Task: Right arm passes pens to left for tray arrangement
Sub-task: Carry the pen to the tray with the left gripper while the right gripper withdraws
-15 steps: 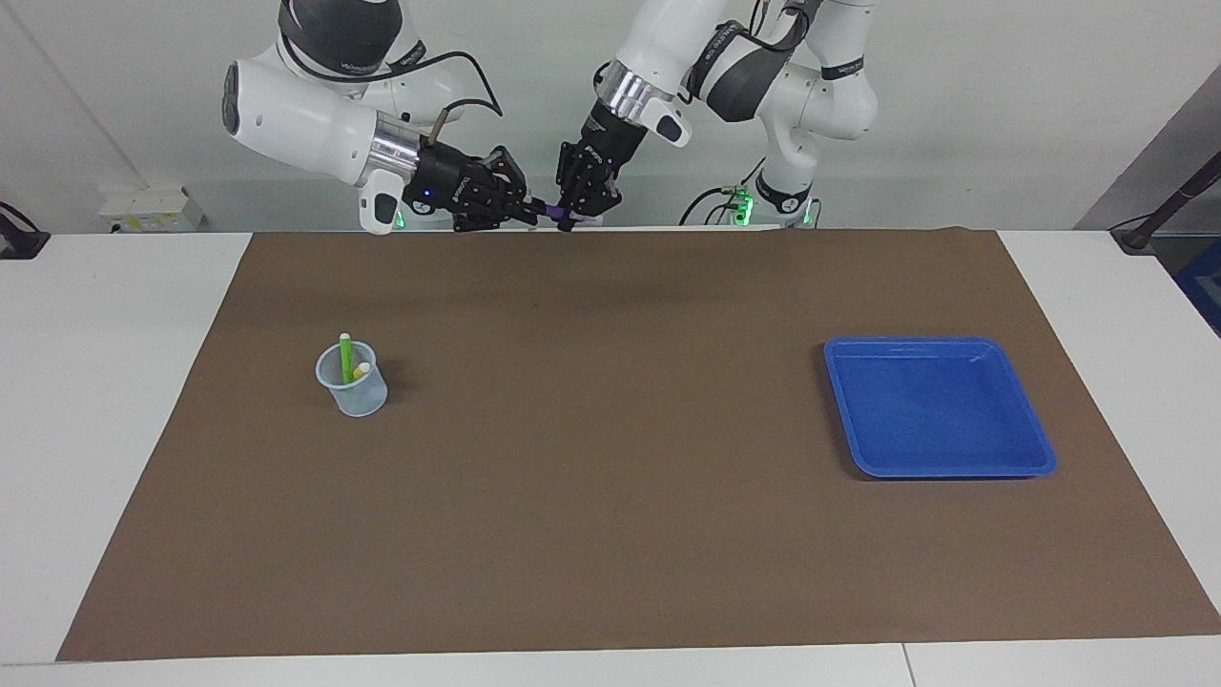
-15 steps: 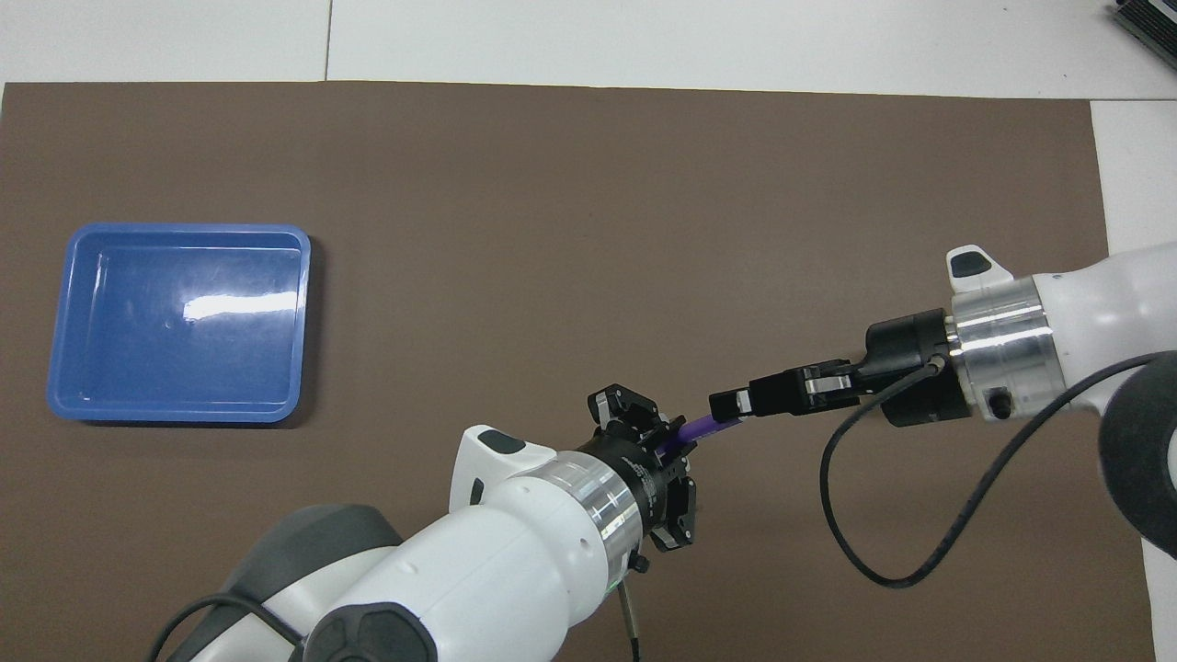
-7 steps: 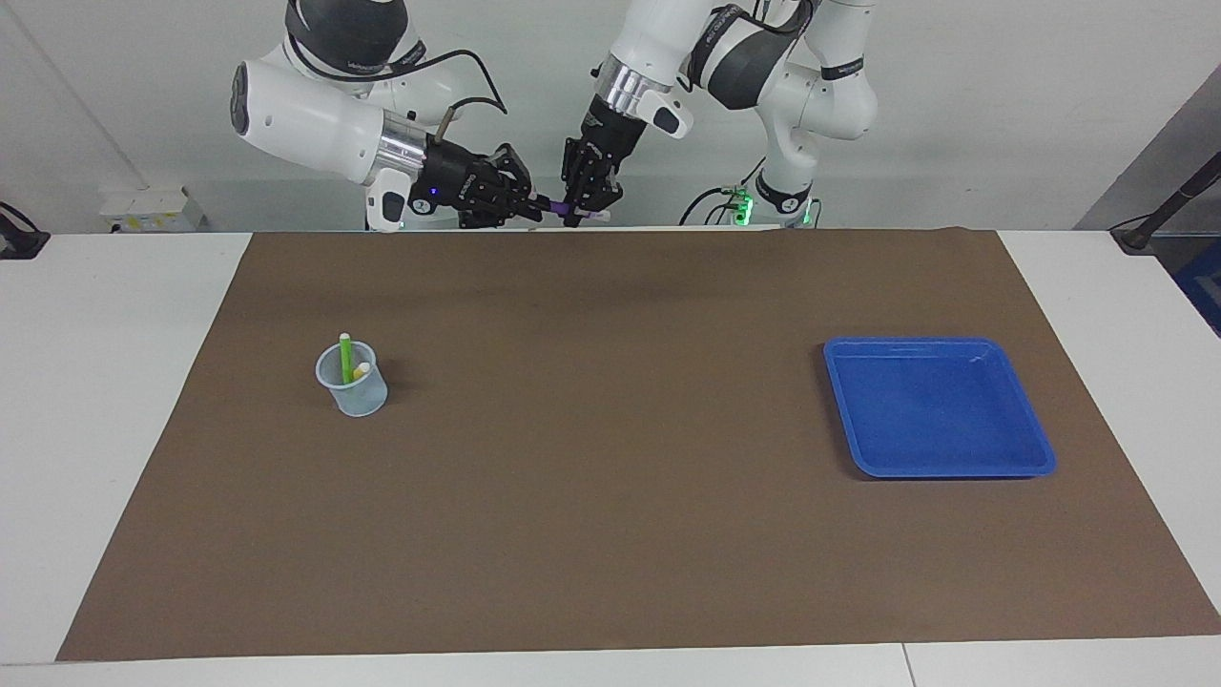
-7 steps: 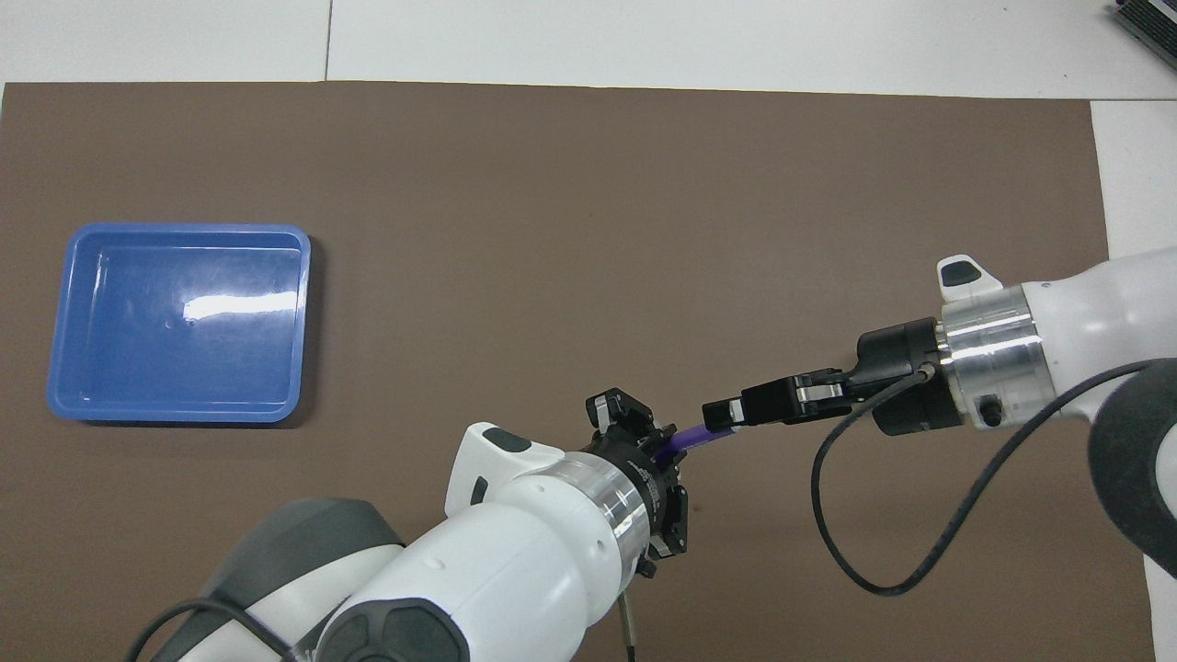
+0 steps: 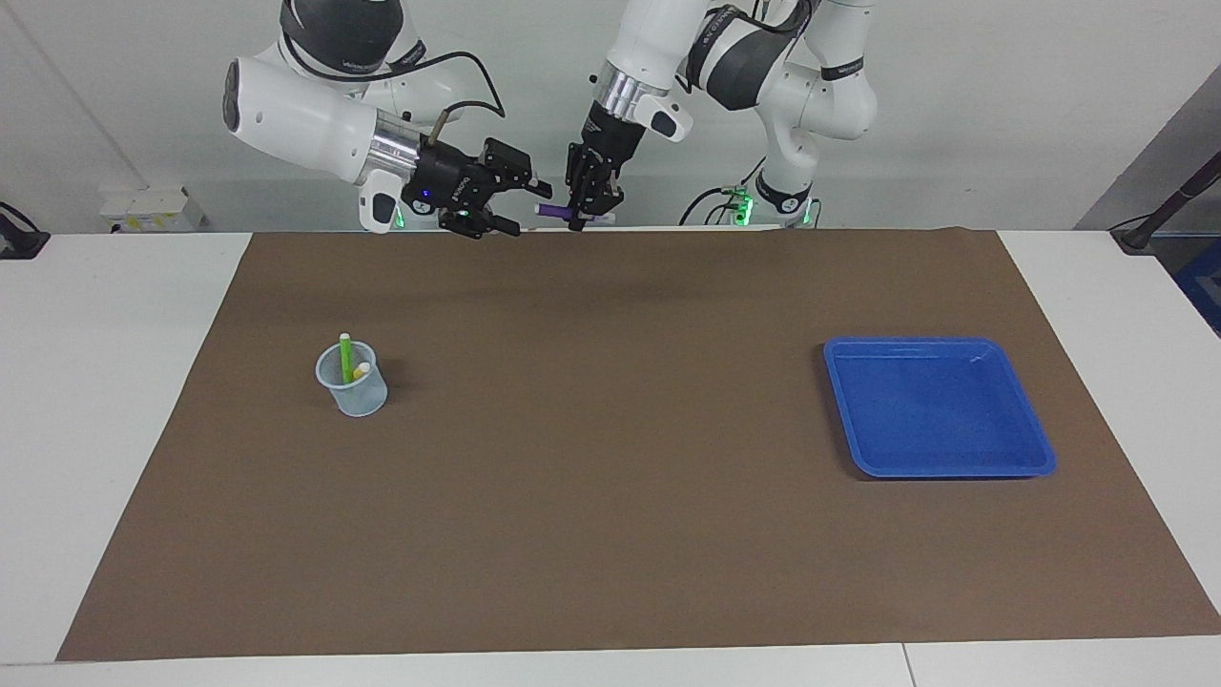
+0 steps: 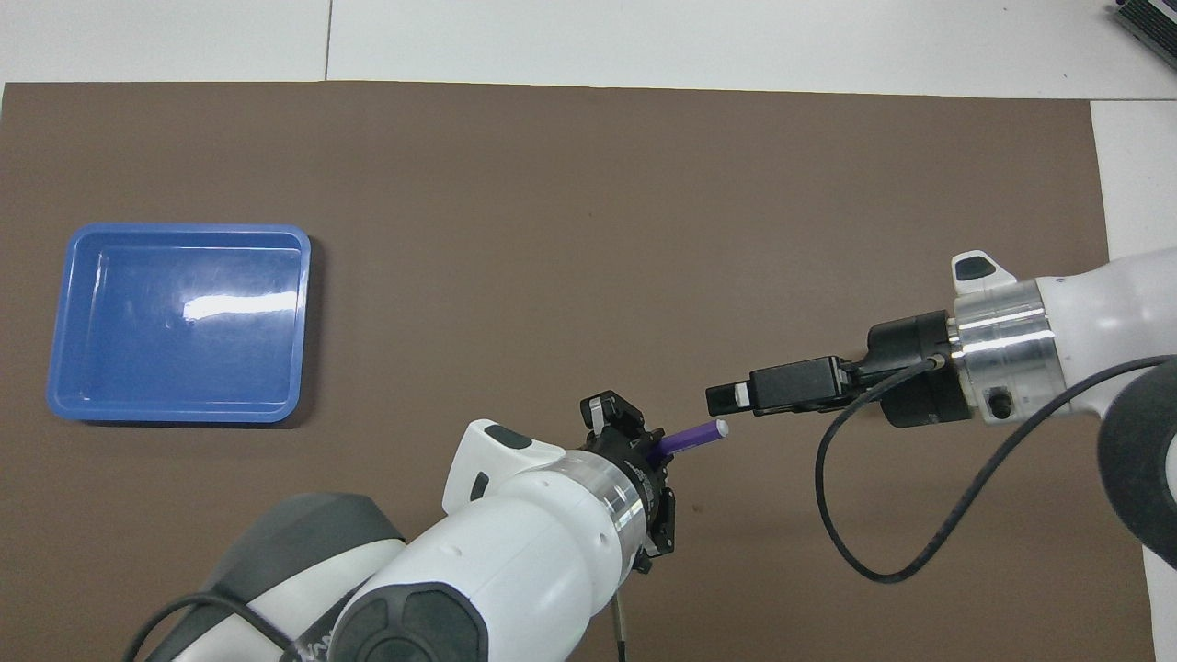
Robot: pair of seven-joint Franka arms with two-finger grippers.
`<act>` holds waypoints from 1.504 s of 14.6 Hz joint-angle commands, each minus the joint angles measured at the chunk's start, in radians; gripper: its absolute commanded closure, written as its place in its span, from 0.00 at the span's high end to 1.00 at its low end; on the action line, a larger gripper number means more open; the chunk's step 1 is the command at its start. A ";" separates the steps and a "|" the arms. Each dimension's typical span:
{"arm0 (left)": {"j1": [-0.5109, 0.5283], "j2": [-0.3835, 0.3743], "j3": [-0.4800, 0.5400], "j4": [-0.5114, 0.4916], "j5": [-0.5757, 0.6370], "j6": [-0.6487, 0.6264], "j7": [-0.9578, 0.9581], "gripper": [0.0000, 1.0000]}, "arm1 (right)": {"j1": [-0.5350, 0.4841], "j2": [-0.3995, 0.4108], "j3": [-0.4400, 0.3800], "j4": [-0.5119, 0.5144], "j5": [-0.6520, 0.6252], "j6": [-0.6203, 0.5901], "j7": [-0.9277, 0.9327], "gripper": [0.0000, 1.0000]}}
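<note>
High over the mat's edge nearest the robots, my left gripper (image 5: pixel 584 214) (image 6: pixel 655 443) is shut on the purple pen (image 5: pixel 552 211) (image 6: pixel 694 435), which sticks out level toward the right gripper. My right gripper (image 5: pixel 527 207) (image 6: pixel 726 397) is open just off the pen's free end, its fingers apart and clear of the pen. The green pen (image 5: pixel 345 358) and the yellow pen (image 5: pixel 361 370) stand in a small translucent cup (image 5: pixel 355 391) toward the right arm's end of the mat. The cup is hidden under the right arm in the overhead view. The blue tray (image 5: pixel 940 405) (image 6: pixel 179 322) lies toward the left arm's end.
A brown mat (image 5: pixel 610 477) (image 6: pixel 570 184) covers most of the white table. A black cable (image 6: pixel 828 515) loops down from the right wrist over the mat.
The right gripper has opened, let go of the purple pen and drawn back a little. The left gripper keeps the pen, whose free end now shows.
</note>
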 commanded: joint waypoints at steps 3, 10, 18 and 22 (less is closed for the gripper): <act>0.129 -0.008 0.005 -0.010 0.016 -0.073 0.220 0.00 | -0.014 -0.005 0.004 0.003 -0.256 0.062 -0.066 1.00; 0.424 -0.028 0.011 -0.053 0.005 -0.197 0.723 0.00 | -0.022 -0.003 0.003 0.003 -0.517 0.071 -0.068 1.00; 0.757 -0.056 0.016 -0.067 -0.035 -0.369 1.302 0.00 | -0.063 0.001 0.003 0.002 -0.690 0.100 -0.097 1.00; 0.893 -0.053 0.016 -0.071 -0.035 -0.376 1.618 0.00 | -0.090 0.001 0.001 -0.005 -0.767 0.120 -0.114 1.00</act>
